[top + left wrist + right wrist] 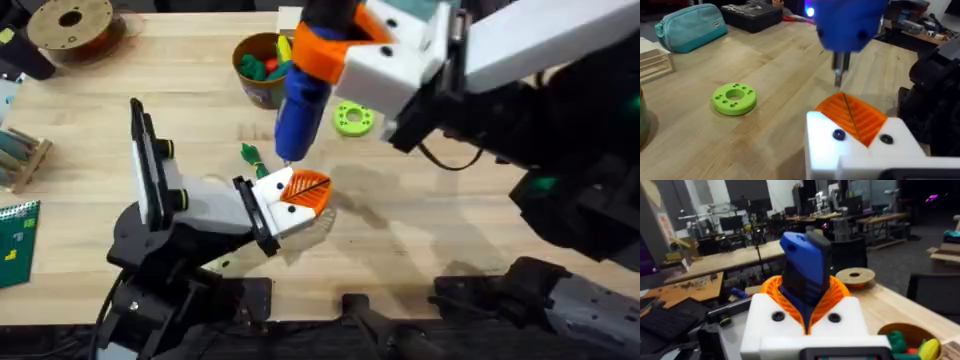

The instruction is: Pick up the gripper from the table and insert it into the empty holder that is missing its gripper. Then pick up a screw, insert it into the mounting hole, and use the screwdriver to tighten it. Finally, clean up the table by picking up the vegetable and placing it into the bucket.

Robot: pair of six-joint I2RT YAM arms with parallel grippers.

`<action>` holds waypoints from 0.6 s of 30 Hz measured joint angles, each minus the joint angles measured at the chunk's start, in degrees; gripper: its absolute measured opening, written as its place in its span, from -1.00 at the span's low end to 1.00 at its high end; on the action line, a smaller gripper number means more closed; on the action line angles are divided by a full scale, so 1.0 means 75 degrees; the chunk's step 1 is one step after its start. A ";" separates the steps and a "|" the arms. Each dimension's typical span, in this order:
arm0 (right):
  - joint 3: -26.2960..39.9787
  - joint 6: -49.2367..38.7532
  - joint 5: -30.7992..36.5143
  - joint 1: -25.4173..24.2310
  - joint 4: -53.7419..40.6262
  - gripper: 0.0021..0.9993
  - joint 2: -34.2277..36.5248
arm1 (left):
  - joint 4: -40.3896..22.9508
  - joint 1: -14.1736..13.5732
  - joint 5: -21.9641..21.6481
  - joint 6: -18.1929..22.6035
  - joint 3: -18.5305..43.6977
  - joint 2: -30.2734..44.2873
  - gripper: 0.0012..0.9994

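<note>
My left gripper [300, 195] lies low over the table [420, 230], left of centre in the overhead view. Its white mounts carry orange ribbed pads [308, 188]. In the left wrist view the two pads [852, 112] lie pressed together with only a thin dark seam between them and nothing in between: fingers closed, empty. Two dark screw heads sit in the white mounts.

The vegetable [251, 156], dark green and slim, lies on the wood just up and left of that gripper's tips, near the screwdriver's bit end; I cannot tell if they touch.

The screwdriver [297, 112] stands roughly upright, blue body, bit pointing down. In the left wrist view its thin metal bit [840, 75] ends just above the top edge of the orange pads; contact is not resolvable.

The bucket [258, 70], with a yellow-orange rim, sits farther back, just left of the screwdriver, with coloured toy pieces inside.

The green ring [353, 118] lies flat on the table right of the screwdriver, apart from it.

My right gripper [330, 55] comes in from the right, high under the camera. In the right wrist view its orange pads [840, 292] are clamped on either side of the blue screwdriver body [805, 270]: closed on the tool, holding it.
</note>
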 joint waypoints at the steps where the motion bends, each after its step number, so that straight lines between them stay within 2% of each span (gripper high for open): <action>1: 0.0000 0.0000 0.0000 0.0034 0.0000 -0.94 0.0063 | -0.0001 0.0000 0.0000 0.0000 0.0000 0.0000 -0.98; 18: 0.0000 0.0000 0.0002 0.0347 0.0227 -0.94 0.0503 | -0.0001 0.0000 0.0000 0.0000 0.0000 0.0000 -0.98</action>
